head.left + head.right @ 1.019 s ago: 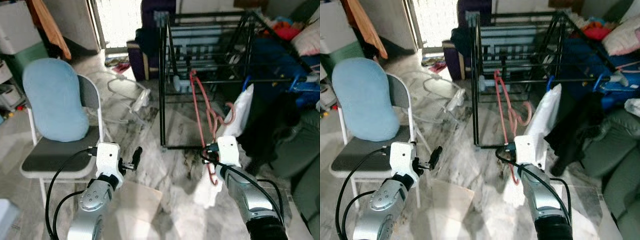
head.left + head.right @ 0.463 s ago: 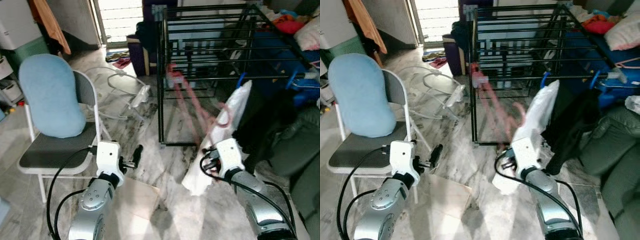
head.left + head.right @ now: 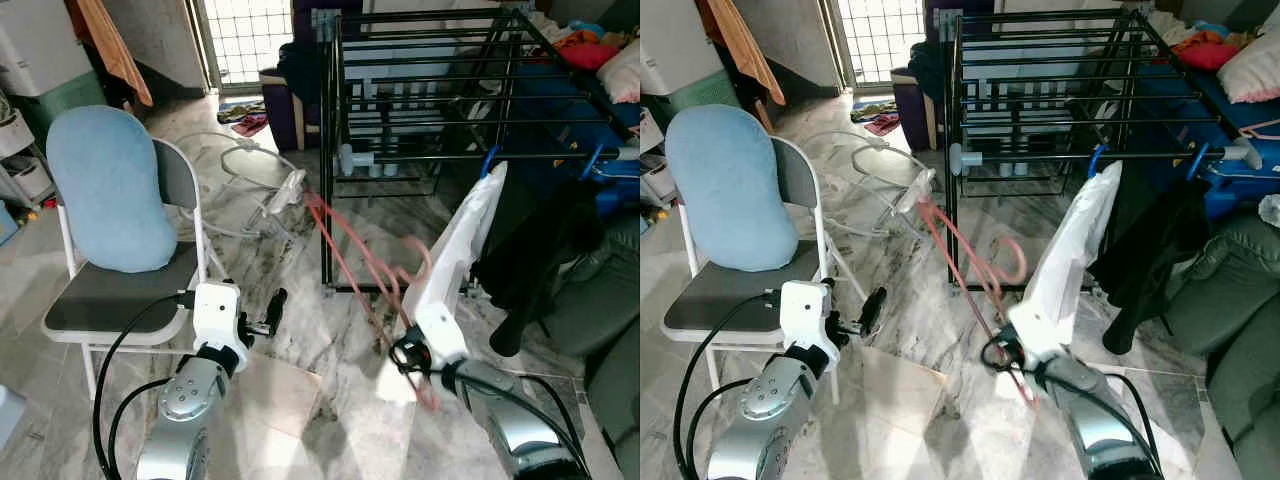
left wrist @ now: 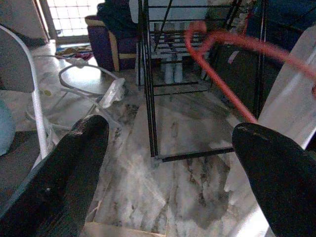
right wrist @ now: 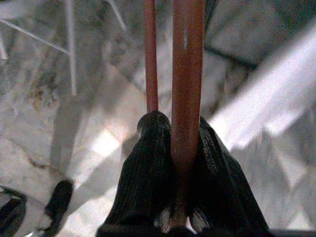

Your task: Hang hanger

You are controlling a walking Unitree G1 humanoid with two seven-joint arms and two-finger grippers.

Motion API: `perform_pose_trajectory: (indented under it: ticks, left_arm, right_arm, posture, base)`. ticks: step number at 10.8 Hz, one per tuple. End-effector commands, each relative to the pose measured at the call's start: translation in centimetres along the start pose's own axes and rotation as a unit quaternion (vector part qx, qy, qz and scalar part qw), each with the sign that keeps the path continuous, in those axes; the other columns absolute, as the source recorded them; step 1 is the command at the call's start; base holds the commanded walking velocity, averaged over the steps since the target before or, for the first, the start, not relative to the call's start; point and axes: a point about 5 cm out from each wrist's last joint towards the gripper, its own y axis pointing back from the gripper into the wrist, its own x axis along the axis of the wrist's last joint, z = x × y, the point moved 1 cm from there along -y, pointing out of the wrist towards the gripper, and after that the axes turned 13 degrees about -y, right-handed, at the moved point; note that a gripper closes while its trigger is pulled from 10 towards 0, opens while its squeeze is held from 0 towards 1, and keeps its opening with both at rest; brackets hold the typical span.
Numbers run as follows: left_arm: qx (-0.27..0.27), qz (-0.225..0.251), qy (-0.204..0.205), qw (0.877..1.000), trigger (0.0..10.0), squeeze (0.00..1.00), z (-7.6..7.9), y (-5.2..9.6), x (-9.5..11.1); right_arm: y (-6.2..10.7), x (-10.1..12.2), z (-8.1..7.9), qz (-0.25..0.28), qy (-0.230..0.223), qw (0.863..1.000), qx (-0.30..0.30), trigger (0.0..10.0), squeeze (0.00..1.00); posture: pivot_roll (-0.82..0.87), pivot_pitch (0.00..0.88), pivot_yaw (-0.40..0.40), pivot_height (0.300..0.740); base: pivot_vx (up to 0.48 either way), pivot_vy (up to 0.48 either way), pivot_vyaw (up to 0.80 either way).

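Right gripper (image 5: 181, 148) clamped the red hanger (image 3: 350, 255), which slanted up ahead of it; left gripper (image 4: 168, 148) was open, idle. Raise the hook onto the rack (image 3: 420, 70) rail just beyond

The hanger (image 3: 975, 262) looked like smooth, glossy red plastic pinched between ribbed matt black fingers (image 5: 148, 168), the drying rack (image 3: 420, 110) was thin black-coated metal, the floor (image 3: 290, 370) polished veined marble, and the chair (image 3: 120, 300) white-painted metal tubing with a soft matt blue cloth cushion (image 3: 108, 190).
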Motion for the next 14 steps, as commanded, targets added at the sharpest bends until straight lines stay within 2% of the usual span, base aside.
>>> perform_pose_trajectory:
  ticks: [1, 2, 5, 7, 9, 14]
  left_arm:
    - [-0.007, 0.014, -0.007, 1.0, 10.0, 0.0, 0.1, -0.1, 0.5]
    - [-0.021, 0.012, -0.001, 1.0, 10.0, 0.0, 0.4, -0.1, 0.5]
    - [-0.048, 0.022, 0.001, 0.999, 10.0, 0.0, 1.0, 0.0, 0.7]
    - [-0.051, 0.016, 0.003, 0.999, 10.0, 0.0, 1.0, 0.0, 0.6]
    - [-0.053, 0.014, 0.001, 0.999, 10.0, 0.0, 1.0, 0.0, 0.5]
    - [-0.058, 0.011, 0.002, 0.998, 10.0, 0.0, 1.2, -0.1, 0.4]
  right_arm:
    - [-0.1, 0.8, 0.5, 0.0, -0.027, 0.999, -0.018, 10.0, 0.0]
    - [-0.3, 0.8, 1.2, -0.007, -0.058, 0.997, -0.058, 10.0, 0.0]
    - [-0.4, 2.1, 1.1, 0.003, -0.069, 0.993, -0.099, 10.0, 0.0]
    - [-0.5, 2.3, 1.0, -0.004, -0.101, 0.986, -0.13, 10.0, 0.0]
    - [-0.6, 2.4, 1.1, -0.006, -0.113, 0.984, -0.139, 10.0, 0.0]
    - [-0.6, 2.6, 1.0, -0.007, -0.109, 0.983, -0.148, 10.0, 0.0]
  posture:
    - [-0.01, 0.0, 0.032, 0.74]
    - [-0.01, 0.0, 0.032, 0.74]
    - [-0.01, 0.0, 0.033, 0.74]
    - [-0.01, 0.0, 0.033, 0.74]
    - [-0.01, 0.0, 0.034, 0.74]
    - [-0.01, 0.0, 0.034, 0.74]
  base:
    - [0.0, 0.0, 0.0]
    - [0.0, 0.0, 0.0]
    - [0.216, 0.0, 0.0]
    - [0.324, 0.0, 0.0]
    - [0.315, 0.0, 0.0]
    - [0.329, 0.0, 0.0]
